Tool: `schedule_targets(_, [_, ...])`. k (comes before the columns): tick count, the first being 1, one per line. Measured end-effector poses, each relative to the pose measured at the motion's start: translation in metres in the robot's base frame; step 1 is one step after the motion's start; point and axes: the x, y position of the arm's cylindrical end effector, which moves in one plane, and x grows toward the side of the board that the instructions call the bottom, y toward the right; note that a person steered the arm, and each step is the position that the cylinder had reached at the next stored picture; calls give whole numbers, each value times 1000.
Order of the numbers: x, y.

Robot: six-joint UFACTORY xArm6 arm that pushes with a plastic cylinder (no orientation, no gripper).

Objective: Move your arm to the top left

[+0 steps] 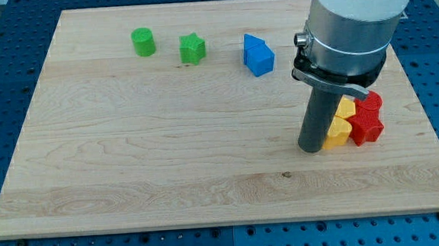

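Our tip (310,149) rests on the desk (168,157) at the view's right, touching the yellow blocks (339,126) beside the red blocks (367,118). We carry no hand, only a rod. The top left, beyond the green cylinder (143,42), remains unreached.

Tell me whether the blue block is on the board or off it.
On. The blue block sits on the wooden board near its top edge, well inside.
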Motion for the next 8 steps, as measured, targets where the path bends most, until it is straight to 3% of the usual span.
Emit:
schedule_targets(1, [1,0])
schedule_targets(3, [-42,-98])
schedule_targets(5, [-101,-131])
schedule_targets(8, [-155,-305])
